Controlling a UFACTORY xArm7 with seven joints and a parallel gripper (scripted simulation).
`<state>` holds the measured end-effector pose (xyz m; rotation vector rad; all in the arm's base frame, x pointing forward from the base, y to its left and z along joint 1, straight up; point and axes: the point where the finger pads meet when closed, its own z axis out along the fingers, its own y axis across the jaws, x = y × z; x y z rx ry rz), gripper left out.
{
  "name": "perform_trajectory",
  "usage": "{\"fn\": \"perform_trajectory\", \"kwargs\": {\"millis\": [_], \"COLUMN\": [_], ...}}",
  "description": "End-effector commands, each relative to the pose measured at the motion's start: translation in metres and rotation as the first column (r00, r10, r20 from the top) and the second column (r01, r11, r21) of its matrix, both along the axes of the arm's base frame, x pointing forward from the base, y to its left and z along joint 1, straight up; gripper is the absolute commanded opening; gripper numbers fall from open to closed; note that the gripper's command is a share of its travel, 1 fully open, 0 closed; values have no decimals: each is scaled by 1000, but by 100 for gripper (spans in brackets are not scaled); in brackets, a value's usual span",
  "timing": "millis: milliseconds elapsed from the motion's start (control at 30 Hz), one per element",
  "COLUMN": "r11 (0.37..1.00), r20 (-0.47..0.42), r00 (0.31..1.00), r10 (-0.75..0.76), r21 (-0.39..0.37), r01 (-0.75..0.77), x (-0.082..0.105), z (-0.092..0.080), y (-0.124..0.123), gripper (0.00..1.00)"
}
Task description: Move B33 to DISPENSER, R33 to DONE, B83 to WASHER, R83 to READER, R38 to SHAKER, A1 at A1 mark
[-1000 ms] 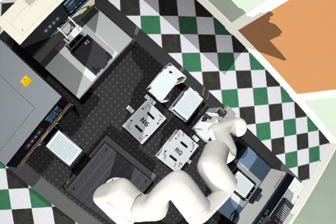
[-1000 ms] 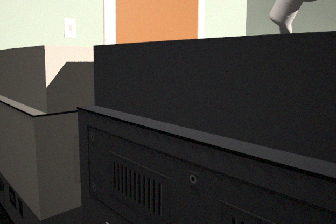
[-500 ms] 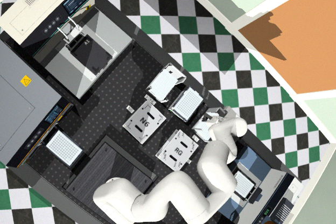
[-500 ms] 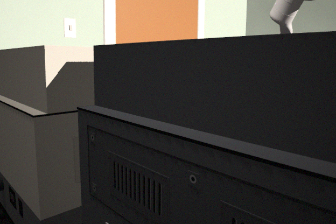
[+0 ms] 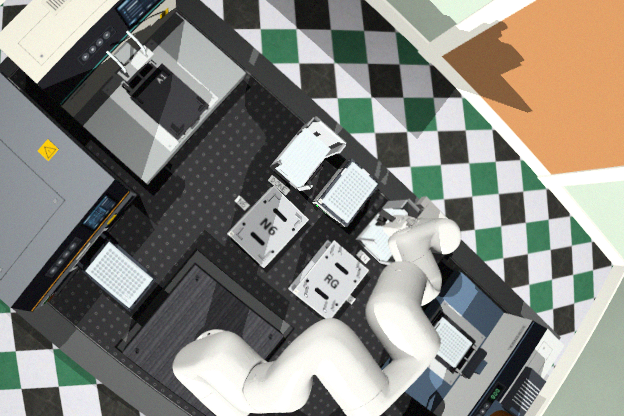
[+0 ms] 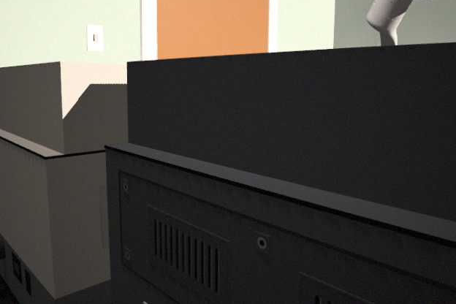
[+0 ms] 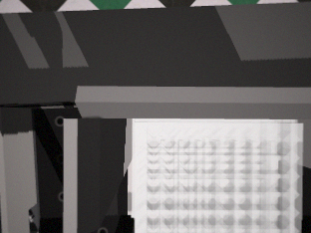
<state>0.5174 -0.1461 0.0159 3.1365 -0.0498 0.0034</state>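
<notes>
My gripper (image 5: 383, 235) is shut on a white well plate (image 5: 372, 241) (image 7: 214, 174) and holds it by the deck's far edge, just right of the RG nest (image 5: 330, 277). I cannot read the plate's label. In the wrist view the plate fills the lower right under a grey bar (image 7: 189, 102). Another white plate (image 5: 118, 274) sits in the grey instrument at the left. A third plate (image 5: 451, 341) sits in the blue instrument at the lower right. The A1-marked nest (image 5: 168, 101) of the cream instrument at the upper left is empty. The exterior view shows only my arm (image 6: 386, 17).
Two stack racks (image 5: 328, 141) (image 5: 373, 180) stand side by side at the deck's far edge, each with a white plate (image 5: 302, 154) (image 5: 347, 193) inside. The N6 nest (image 5: 267, 226) is empty. A dark raised panel (image 5: 201, 310) lies at the front. Dark instrument backs (image 6: 294, 109) block the exterior view.
</notes>
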Motion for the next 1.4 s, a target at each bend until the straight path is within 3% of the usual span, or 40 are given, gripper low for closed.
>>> {"fn": "perform_trajectory", "kwargs": {"millis": [0,1367], "r11": [1000,1000], "r20": [5,5], "r00": [1000,1000], "r10": [0,0], "r21": [-1,-1], "r01": [0,0], "x": [2,2], "z": [4,27], "y": [-1,0], "gripper": [0,0]}}
